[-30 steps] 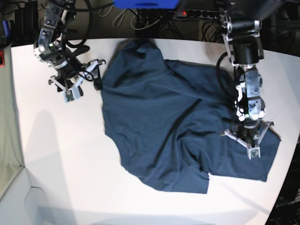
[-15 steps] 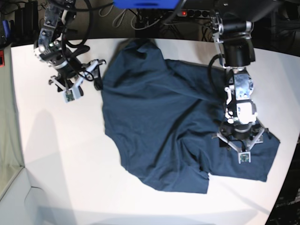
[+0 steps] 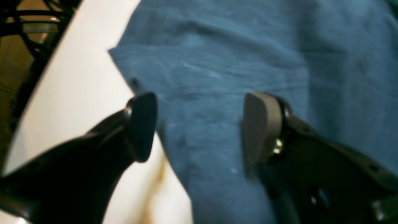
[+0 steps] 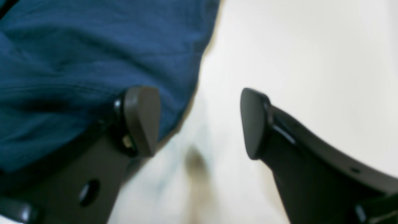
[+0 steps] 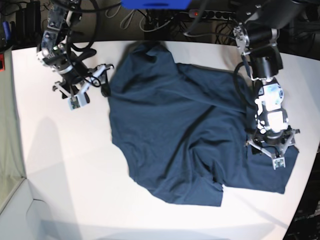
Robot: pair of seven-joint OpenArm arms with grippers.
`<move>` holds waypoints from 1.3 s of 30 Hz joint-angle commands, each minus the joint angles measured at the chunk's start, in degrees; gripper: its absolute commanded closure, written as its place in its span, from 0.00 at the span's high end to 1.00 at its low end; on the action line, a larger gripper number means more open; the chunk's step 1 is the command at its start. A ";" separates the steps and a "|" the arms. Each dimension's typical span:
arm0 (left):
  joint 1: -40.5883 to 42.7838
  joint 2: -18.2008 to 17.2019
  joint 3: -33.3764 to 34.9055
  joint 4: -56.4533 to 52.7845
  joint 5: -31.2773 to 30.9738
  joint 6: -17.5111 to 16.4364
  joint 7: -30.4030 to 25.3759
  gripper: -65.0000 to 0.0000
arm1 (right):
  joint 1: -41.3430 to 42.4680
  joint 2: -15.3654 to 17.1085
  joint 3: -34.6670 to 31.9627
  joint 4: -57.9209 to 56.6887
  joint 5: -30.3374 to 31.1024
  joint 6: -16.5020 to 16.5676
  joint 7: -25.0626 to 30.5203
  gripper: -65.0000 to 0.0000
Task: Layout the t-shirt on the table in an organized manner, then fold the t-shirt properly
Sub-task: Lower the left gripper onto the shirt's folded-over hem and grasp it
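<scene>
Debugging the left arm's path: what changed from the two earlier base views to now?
Left gripper swung toward the base view's left, then back right, ending slightly right of where it began. No grasp or release can be made out; its jaws stand open now. Right gripper, also open, and the t-shirt show no visible change.

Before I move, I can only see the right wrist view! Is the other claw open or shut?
Observer: Open. The left claw has its jaws apart, with the t-shirt showing between them.
Operator: Is the whole shirt lying neat?
Observer: No. In the base view, a corner of it juts out toward the bottom of the picture.
Operator: Which side is that other claw on?
Observer: The right side of the base view, above the shirt.
</scene>
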 commanded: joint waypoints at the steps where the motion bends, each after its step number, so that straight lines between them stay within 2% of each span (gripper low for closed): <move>1: -1.22 -0.66 0.14 0.55 -0.84 0.01 -1.16 0.65 | 0.38 0.12 0.01 0.95 0.92 0.19 1.57 0.63; 7: -0.87 -1.54 0.05 0.47 -4.53 0.01 -1.16 0.65 | 0.38 0.21 0.01 0.95 0.92 0.19 1.57 0.63; 16: -0.34 -1.54 0.14 -1.47 -4.79 0.01 -1.16 0.65 | 0.38 0.30 0.01 0.95 0.92 0.19 1.57 0.63; 21: -0.17 -1.37 0.14 -1.64 -4.79 0.01 -1.25 0.53 | 0.38 0.30 0.01 0.95 0.92 0.19 1.57 0.63; 29: 0.01 -1.10 0.14 -1.64 -4.79 0.01 -1.25 0.51 | 0.29 0.30 0.01 0.95 0.92 0.19 1.57 0.63; 30: 0.01 -1.10 0.14 -1.64 -4.79 0.01 -1.25 0.48 | 0.29 0.30 0.01 0.95 0.92 0.19 1.57 0.63; 38: 0.10 -0.93 -0.21 -0.85 -4.88 0.01 -1.25 0.00 | 0.20 0.30 0.01 0.95 0.92 0.19 1.57 0.63; 39: 0.10 -0.93 -0.21 -0.85 -4.88 0.01 -1.25 0.00 | 0.20 0.30 0.01 0.95 0.92 0.19 1.57 0.63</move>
